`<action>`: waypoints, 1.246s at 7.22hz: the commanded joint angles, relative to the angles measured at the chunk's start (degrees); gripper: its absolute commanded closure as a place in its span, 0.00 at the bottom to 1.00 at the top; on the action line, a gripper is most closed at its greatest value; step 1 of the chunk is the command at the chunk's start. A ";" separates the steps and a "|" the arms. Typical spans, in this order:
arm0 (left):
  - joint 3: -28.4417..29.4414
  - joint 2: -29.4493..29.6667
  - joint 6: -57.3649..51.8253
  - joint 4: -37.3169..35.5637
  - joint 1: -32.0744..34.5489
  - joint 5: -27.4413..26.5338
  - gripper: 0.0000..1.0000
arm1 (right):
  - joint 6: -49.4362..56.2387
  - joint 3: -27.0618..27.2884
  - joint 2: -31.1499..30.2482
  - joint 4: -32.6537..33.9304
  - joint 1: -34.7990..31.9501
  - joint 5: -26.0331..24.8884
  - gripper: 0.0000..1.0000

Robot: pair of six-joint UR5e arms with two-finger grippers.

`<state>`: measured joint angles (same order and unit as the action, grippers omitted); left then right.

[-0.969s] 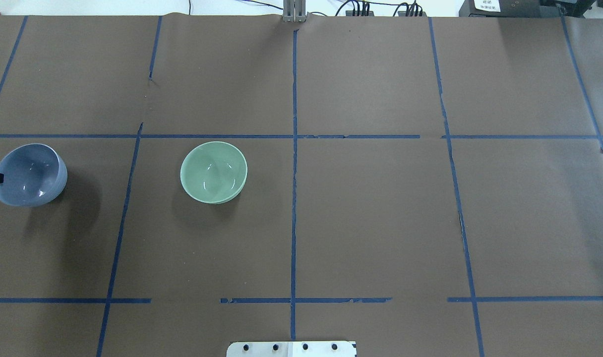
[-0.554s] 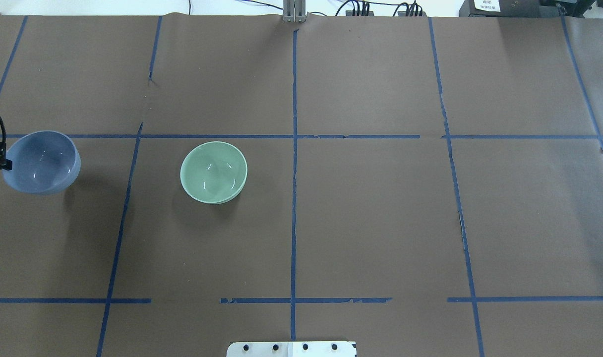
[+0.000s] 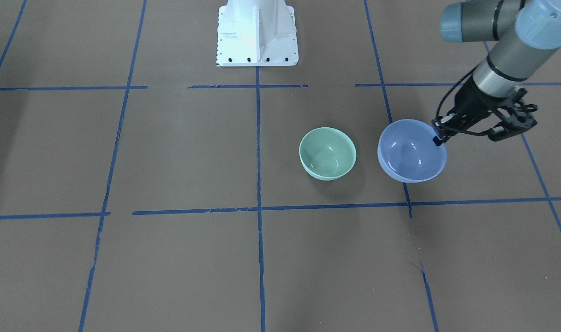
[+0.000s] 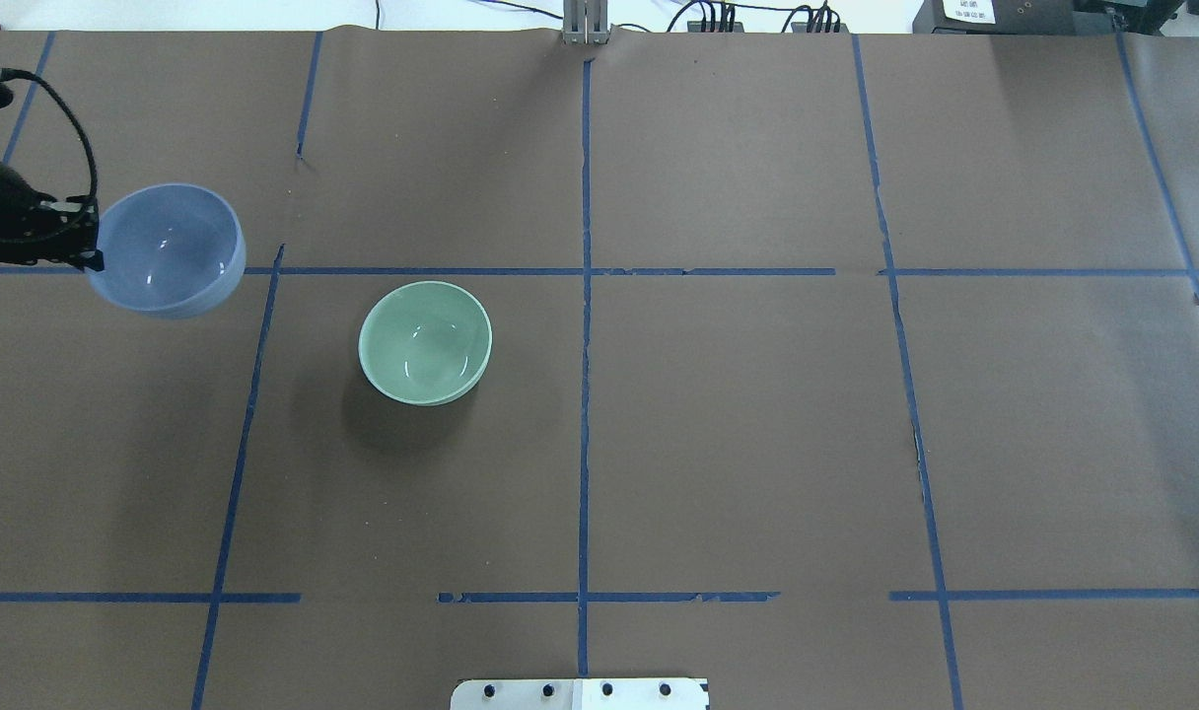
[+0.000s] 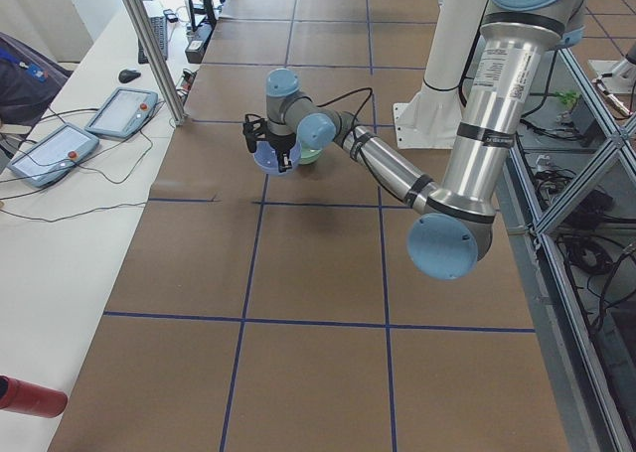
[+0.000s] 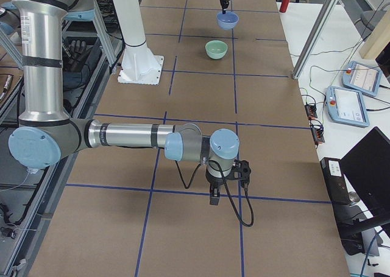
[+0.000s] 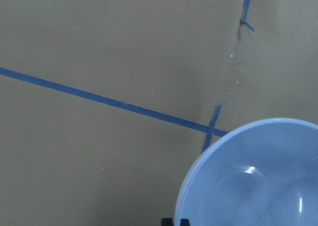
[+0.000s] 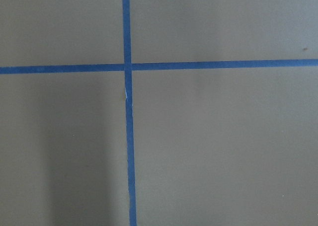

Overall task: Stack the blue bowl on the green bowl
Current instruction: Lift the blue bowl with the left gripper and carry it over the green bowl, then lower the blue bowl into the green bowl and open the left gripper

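Clamping the blue bowl (image 3: 412, 152) by its rim, the left hand (image 3: 438, 139) hovers near the green bowl (image 3: 327, 153).

Glossy periwinkle, plain and unpatterned, on the blue bowl (image 4: 171, 247); glossy pale mint, equally plain, on the green bowl (image 4: 425, 341). Matte brown across the tabletop (image 4: 757, 444), crossed from edge to edge by a grid of dark blue tape lines (image 4: 584, 394), torn and gapped in places. Black on the left gripper (image 3: 438, 137). Silver-grey tubes with pale blue joint caps on the left arm (image 3: 506, 55). White on the robot base (image 3: 256, 32).
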<state>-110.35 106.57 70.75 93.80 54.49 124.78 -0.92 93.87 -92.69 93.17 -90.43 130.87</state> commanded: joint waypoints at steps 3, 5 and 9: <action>0.75 5.66 16.42 -0.29 -11.93 -6.90 1.00 | 0.04 0.00 -0.03 0.00 0.08 0.00 0.00; 1.28 6.63 18.10 -0.29 -14.22 -7.09 1.00 | 0.04 0.00 0.06 0.00 0.08 0.00 0.00; 3.83 6.72 18.72 0.42 -16.34 -8.76 1.00 | 0.04 0.00 -0.03 0.00 0.00 0.00 0.00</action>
<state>-106.82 113.23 89.43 94.10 38.52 116.23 -0.92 93.87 -92.72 93.16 -90.37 130.87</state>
